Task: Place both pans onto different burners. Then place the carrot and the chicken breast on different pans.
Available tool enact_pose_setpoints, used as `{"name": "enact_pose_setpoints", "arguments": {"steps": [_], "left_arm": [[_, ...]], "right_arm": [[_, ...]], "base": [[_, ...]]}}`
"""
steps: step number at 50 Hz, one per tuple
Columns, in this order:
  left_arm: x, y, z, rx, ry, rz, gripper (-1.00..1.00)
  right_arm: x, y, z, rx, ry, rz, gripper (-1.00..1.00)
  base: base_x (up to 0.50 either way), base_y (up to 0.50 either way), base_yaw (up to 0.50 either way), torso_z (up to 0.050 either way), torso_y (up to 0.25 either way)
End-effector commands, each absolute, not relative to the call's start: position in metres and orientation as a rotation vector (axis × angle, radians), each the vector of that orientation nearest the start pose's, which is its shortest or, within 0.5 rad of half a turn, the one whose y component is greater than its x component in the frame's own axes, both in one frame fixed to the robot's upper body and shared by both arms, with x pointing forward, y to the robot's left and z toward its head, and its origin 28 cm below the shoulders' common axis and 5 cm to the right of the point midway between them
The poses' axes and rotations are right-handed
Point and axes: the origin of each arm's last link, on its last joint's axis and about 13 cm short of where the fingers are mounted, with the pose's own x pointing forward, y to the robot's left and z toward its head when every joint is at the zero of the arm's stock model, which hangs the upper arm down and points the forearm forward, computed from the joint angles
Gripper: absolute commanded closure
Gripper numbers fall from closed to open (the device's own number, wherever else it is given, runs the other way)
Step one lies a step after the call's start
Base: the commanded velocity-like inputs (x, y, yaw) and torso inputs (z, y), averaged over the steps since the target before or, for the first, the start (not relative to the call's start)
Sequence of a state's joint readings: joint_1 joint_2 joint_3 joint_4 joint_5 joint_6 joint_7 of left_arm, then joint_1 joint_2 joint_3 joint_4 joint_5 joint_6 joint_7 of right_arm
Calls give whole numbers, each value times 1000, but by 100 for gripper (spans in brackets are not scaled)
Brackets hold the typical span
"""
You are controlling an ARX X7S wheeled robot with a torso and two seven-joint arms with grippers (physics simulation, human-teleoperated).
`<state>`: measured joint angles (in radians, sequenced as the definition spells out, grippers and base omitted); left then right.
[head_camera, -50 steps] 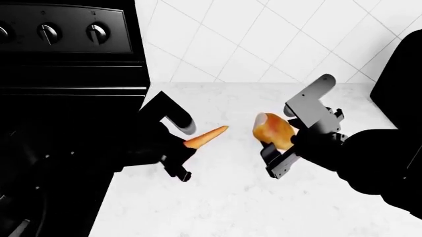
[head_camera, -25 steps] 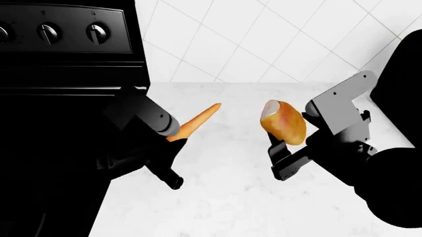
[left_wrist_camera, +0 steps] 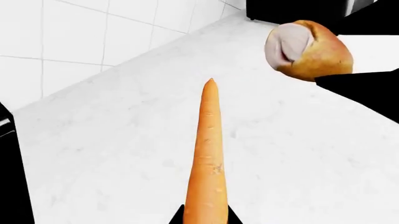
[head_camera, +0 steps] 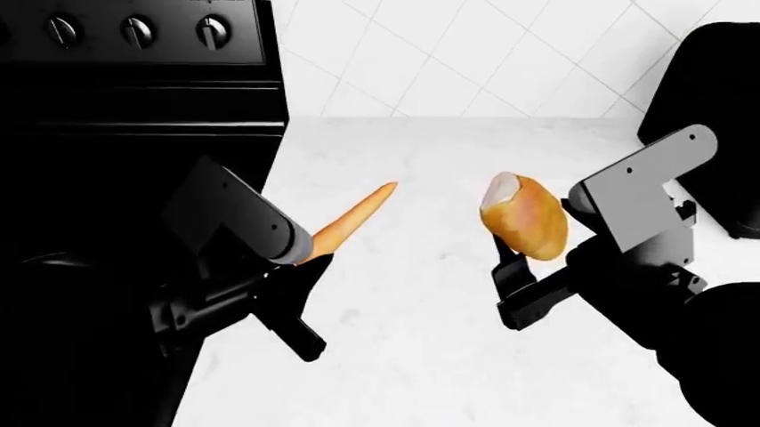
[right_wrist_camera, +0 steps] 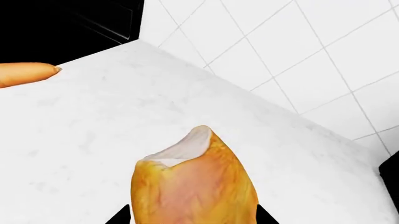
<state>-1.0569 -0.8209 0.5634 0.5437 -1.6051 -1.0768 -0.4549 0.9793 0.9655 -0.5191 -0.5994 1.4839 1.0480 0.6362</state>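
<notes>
Both arms are carrying their loads a little higher than before: the left gripper point(head_camera: 311, 267) is grasping the carrot point(head_camera: 351, 221), the right gripper point(head_camera: 537, 258) the chicken breast point(head_camera: 525, 216), above the white counter point(head_camera: 416, 356). No writing is readable.

No readable text, labels, brands or numbers show in any view.

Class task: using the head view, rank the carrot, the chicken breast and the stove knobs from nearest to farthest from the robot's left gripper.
1. Carrot: held in the left gripper.
2. Chicken breast: to the right, held by the right gripper.
3. Stove knobs: at the far back, on the stove's panel.
</notes>
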Motion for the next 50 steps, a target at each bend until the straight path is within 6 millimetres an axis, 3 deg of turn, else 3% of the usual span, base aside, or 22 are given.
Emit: {"name": "enact_pose_setpoints", "arguments": {"steps": [1,7,50], "left_arm": [[220,231,249,255,286,-678,100],[220,232,247,253,286,-675,100],[213,236,250,264,266,-654,100]], "right_arm": [[213,-155,248,-372,204,288,100],[214,-155,248,-377,197,281,100],[202,-150,256,-449,184,317,100]], "base": [[0,0,0,0,0],[-1,103,0,0,0],[-5,500,0,0,0]]}}
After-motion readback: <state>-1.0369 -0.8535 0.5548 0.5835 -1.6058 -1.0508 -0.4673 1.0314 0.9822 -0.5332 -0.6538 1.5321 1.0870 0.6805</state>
